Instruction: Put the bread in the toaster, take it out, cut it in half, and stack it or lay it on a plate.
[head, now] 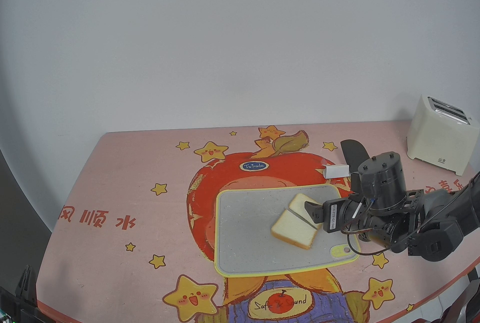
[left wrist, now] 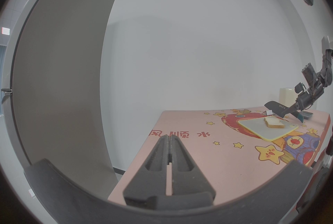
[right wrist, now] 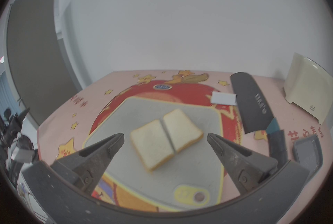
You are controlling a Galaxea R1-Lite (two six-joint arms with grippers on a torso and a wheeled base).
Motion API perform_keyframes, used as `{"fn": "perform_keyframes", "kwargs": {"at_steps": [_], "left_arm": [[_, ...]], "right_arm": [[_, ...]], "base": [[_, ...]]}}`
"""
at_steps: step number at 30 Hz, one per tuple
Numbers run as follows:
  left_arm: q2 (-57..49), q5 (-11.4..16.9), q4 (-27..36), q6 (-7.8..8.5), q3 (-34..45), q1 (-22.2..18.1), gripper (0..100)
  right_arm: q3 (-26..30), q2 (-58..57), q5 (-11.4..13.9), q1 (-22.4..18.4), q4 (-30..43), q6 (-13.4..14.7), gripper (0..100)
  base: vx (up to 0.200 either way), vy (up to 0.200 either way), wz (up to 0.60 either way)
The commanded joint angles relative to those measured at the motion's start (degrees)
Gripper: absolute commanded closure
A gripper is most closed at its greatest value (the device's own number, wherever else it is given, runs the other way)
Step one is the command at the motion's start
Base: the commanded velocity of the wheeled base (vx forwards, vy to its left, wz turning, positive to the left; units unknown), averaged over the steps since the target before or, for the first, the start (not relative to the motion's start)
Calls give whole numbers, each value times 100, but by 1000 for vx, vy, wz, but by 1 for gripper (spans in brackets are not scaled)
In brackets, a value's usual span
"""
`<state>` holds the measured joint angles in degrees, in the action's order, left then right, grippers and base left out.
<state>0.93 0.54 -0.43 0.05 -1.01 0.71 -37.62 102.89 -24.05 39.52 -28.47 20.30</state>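
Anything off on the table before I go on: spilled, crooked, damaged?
Nothing stands out. The bread lies cut in two on the cutting board, halves side by side, slanted to its edges. The knife is propped up on the table beside the board; the toaster stands upright.

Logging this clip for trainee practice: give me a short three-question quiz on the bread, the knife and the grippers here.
1. True or false: the bread on the cutting board is already in two halves.
2. Which is open: A the left gripper, or B the right gripper?
3. Fill in: the knife is propped up on the ___, beside the board.
Key: 1 true; 2 B; 3 table.
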Motion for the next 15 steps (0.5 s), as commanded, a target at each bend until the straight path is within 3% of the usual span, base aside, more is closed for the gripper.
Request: {"fn": "perform_keyframes", "kwargs": {"at_steps": [1,15], "left_arm": [[-93,-1,-1,-5,101,-9,100],[-93,-1,-1,4,101,-9,100]], "right_arm": [[0,65,-3,-23,-1,-8,0],[-158,284,-126,-173,-10,1,0]], "base": [[0,0,0],[0,0,0]]}}
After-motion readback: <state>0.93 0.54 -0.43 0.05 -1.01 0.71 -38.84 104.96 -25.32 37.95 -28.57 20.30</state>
